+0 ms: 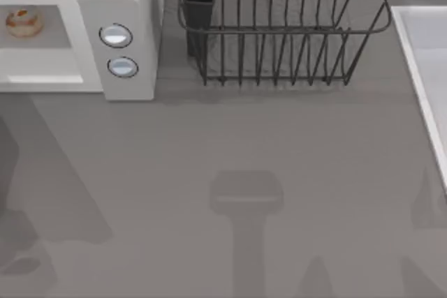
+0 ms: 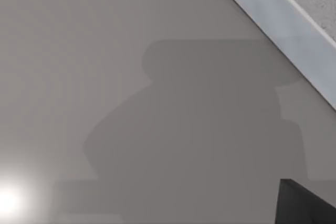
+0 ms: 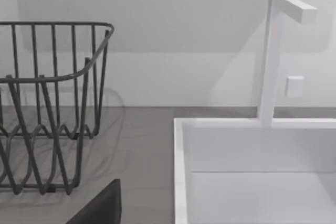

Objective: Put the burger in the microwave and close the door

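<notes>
A white microwave stands at the far left of a grey surface, seen from above. Its two round knobs face the camera. The burger, a pale bun with an orange spot, sits inside the grey cavity. Along the cavity's near edge lies a white strip that is the microwave's front base; the door is open. To the right of the microwave stands a black wire rack, and a white sink with a tall faucet sits at the right edge. End effector state cannot be told for either arm
</notes>
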